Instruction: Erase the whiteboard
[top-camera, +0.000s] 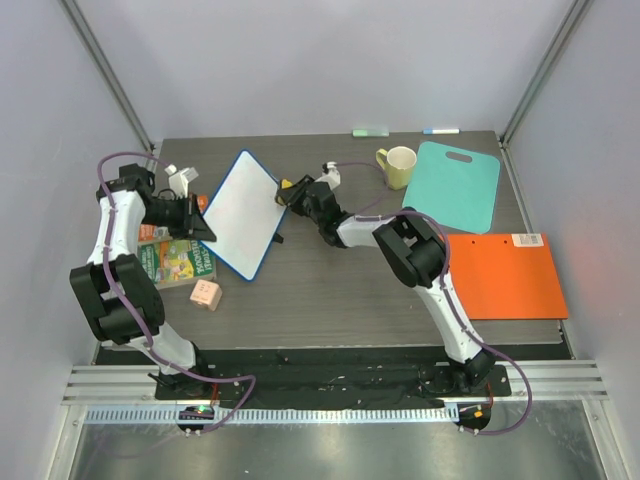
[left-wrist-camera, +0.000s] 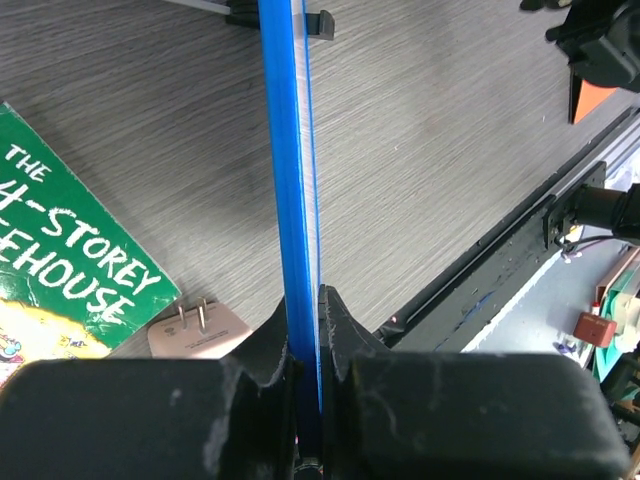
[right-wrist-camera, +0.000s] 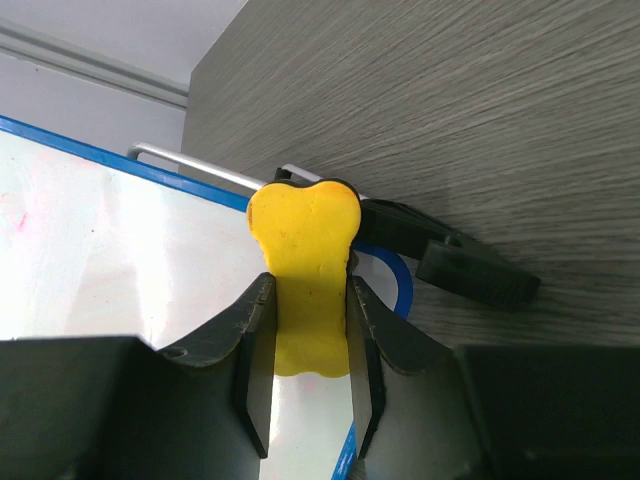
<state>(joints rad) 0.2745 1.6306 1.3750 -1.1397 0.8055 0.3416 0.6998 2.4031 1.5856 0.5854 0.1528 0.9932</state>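
The whiteboard (top-camera: 240, 212), white with a thin blue rim, stands tilted at the left middle of the table. My left gripper (top-camera: 203, 228) is shut on its left rim; the left wrist view shows the blue edge (left-wrist-camera: 290, 180) clamped between my jaws. My right gripper (top-camera: 287, 192) is shut on a yellow eraser (right-wrist-camera: 305, 275) and holds it against the board's right edge, near a rounded corner. The board face (right-wrist-camera: 120, 260) in the right wrist view is white with faint pink traces. A black foot (right-wrist-camera: 470, 275) sticks out beside the corner.
A green book (top-camera: 170, 262) and a pink cube (top-camera: 206, 294) lie left of the board. A yellow-green mug (top-camera: 398, 166), a teal cutting board (top-camera: 458, 185) and an orange folder (top-camera: 505, 275) are on the right. Two markers (top-camera: 440, 131) lie at the back edge.
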